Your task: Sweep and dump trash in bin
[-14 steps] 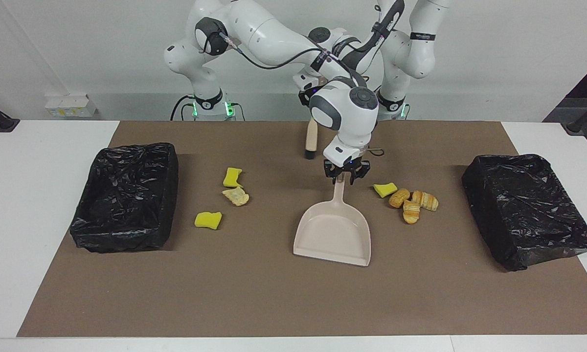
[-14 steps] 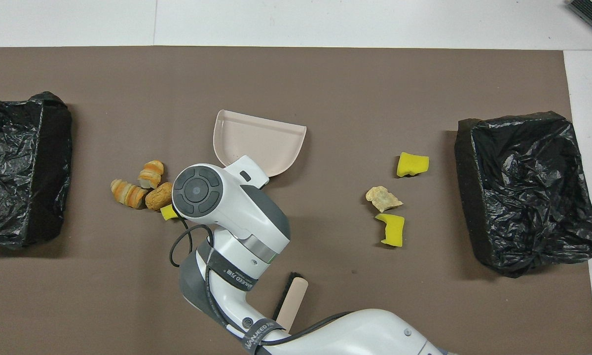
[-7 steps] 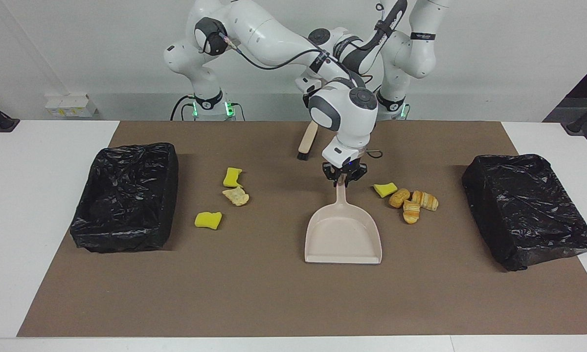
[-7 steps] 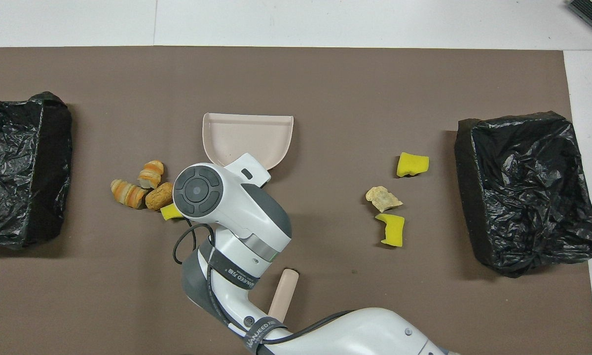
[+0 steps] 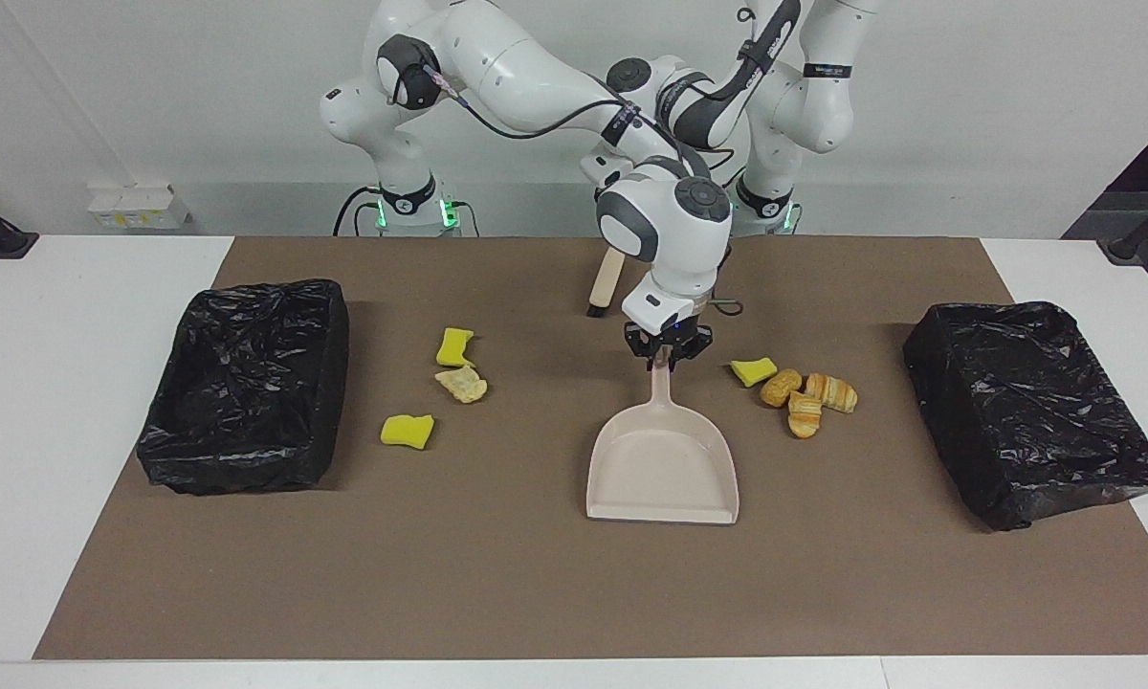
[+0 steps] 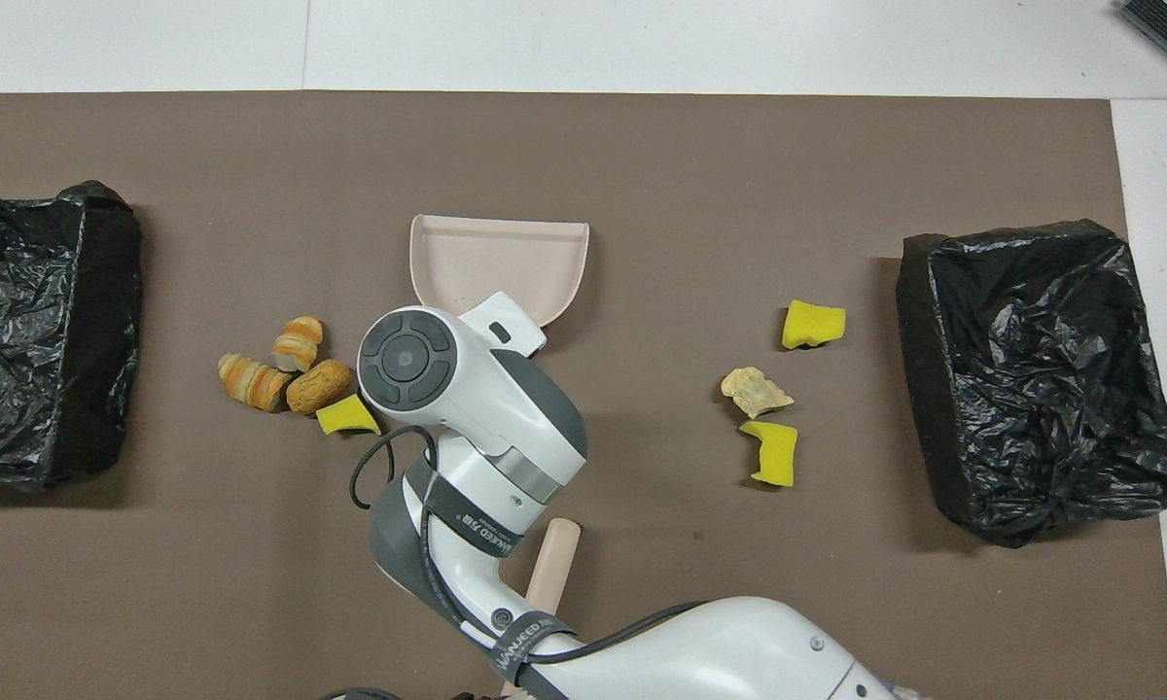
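overhead view – three yellow sponge chunks [image 6: 348, 416], four bread pieces [image 6: 318, 386], two bins [image 6: 1036, 374]

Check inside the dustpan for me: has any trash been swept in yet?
The dustpan looks bare in both views; all seven scraps lie on the mat. The right gripper holds its handle, whose top end the wrist covers from overhead.

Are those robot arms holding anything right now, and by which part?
The right gripper holds the beige dustpan by the tip of its handle. The left gripper holds the brush by its upper end; the gripper itself is hidden by the right arm.
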Controlling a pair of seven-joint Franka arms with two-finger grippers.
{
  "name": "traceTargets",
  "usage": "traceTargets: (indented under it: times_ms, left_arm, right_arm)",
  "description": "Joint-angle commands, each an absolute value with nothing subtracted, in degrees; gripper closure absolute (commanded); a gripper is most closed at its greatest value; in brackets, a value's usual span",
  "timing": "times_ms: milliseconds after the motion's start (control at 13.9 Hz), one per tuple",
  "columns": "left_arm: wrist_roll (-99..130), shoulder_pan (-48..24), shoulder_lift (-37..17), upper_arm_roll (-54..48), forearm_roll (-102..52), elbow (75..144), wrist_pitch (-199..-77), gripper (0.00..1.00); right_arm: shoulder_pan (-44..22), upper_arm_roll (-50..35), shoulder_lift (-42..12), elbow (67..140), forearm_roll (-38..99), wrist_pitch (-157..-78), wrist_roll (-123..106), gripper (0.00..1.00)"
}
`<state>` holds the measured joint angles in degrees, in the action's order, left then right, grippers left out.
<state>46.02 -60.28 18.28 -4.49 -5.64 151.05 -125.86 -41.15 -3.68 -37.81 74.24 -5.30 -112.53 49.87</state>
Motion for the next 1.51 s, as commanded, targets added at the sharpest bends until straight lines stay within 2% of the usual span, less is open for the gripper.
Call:
traceTargets:
  times_ms: [0,72,504,935,1151,1223,1295,1367,1439]
  left_arm:
    - [45.7,-59.1,19.0,-4.9,-4.7,151.1,-124.8,0.9]
    - [45.7,-59.0,19.0,-4.9,-4.7,151.1,-124.7,0.84]
    - [45.5,-57.5,18.9,-4.9,-4.7,151.3,-124.7,0.67]
    - [45.2,-57.2,18.6,-4.8,-4.7,151.2,-124.7,0.59]
    - [45.2,-56.3,18.5,-4.8,-4.7,151.2,-124.9,0.58]
    - [45.2,-56.3,18.5,-4.8,-4.7,151.2,-124.9,0.59]
    - [45.2,-56.2,18.5,-4.8,-4.7,151.2,-125.0,0.67]
    - [45.2,-56.2,18.5,-4.8,-4.7,151.1,-124.9,0.86]
    - [45.1,-56.2,18.4,-4.8,-4.3,150.9,-124.9,1.0]
  right_arm:
    - [-40.3,-4.1,-36.7,75.8,-4.3,-112.7,47.9,1.0]
    - [-40.3,-4.1,-36.7,75.8,-4.2,-112.7,47.8,1.0]
    - [-40.1,-4.1,-36.7,75.8,-4.1,-112.9,48.0,1.0]
    - [-40.1,-4.1,-36.6,75.8,-4.0,-112.8,48.3,1.0]
    - [-40.1,-4.1,-36.7,75.8,-4.0,-112.9,48.3,1.0]
    - [-40.1,-4.1,-36.7,75.8,-4.0,-112.9,48.3,1.0]
    - [-40.0,-4.1,-36.7,75.8,-4.0,-112.9,48.3,1.0]
    - [-40.0,-4.1,-36.7,75.8,-4.0,-113.1,48.3,1.0]
    - [-39.6,-4.1,-36.7,75.8,-4.0,-113.2,47.8,1.0]
